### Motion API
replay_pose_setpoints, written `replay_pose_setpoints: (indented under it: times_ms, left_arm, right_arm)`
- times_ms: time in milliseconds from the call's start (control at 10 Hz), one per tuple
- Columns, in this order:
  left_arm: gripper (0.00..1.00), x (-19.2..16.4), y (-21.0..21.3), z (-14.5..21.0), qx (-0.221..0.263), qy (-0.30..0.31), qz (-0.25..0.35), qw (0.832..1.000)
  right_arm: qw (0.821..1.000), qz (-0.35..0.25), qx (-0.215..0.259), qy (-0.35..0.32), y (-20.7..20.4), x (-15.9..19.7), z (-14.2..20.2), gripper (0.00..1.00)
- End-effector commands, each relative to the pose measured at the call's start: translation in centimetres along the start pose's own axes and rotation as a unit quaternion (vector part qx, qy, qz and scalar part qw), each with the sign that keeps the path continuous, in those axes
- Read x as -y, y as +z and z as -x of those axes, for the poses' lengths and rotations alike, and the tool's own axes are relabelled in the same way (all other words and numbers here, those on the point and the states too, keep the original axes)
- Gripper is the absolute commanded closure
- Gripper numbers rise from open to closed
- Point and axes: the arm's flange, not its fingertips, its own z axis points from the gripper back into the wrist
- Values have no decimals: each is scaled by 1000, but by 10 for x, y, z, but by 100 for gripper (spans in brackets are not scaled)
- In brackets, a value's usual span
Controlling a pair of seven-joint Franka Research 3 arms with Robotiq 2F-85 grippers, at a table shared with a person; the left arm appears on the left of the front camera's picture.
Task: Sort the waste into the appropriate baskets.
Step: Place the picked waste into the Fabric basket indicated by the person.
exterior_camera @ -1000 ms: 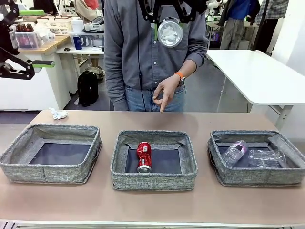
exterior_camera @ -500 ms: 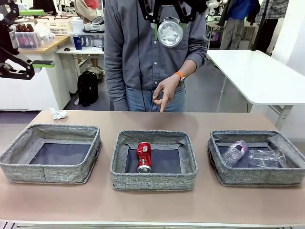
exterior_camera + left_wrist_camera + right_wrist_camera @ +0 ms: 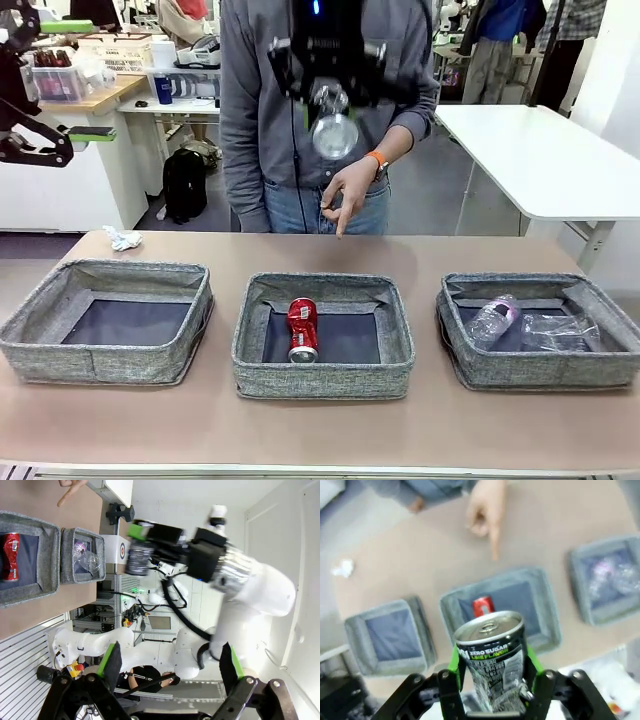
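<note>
Right gripper (image 3: 491, 666) of mine is clamping a black-and-silver metal drink can (image 3: 490, 641), with the green pads (image 3: 453, 661) pressing on its two sides and its pull-tab end facing my wrist camera. I am holding it high in the air, in line with the middle grey woven-fabric basket (image 3: 322, 381); whether it is hanging straight over that basket or farther toward the person, I cannot tell.

A red metal drink can (image 3: 302, 328) is lying on its side on the dark bottom of the middle basket. Beyond the basket's far wall, a person's hand (image 3: 348, 196) is pointing one finger down at the brown table (image 3: 320, 432).

To the right of the middle basket, a matching grey basket (image 3: 540, 371) is holding a clear plastic bottle with a pinkish label (image 3: 493, 320) and a second clear plastic bottle (image 3: 556, 332), lying side by side. To the left of the middle basket, a third grey basket (image 3: 95, 363) is sitting with its dark bottom showing. Past that one, toward the person, a small white crumpled paper wad (image 3: 123, 238) is lying on the bare table.

I am keeping my left gripper (image 3: 170, 664) spread wide with nothing between its pads, high up and far to the left of the middle basket.
</note>
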Motion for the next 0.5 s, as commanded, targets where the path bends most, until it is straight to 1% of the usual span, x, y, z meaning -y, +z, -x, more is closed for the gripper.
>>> replay_pose_setpoints:
  times_ms: [0,100,200,400]
  left_arm:
    - [0,4,-2,1,0,2,11,1000]
    - [0,4,-2,1,0,2,11,1000]
    - [0,4,-2,1,0,2,11,1000]
    - [0,4,-2,1,0,2,11,1000]
  right_arm:
    - [1000,4,-2,15,-77,52,50,47]
    - [999,-20,-50,12,-98,57,55,47]
    - [997,-8,-71,13,-112,61,58,47]
    - [996,16,-87,0,-131,71,58,47]
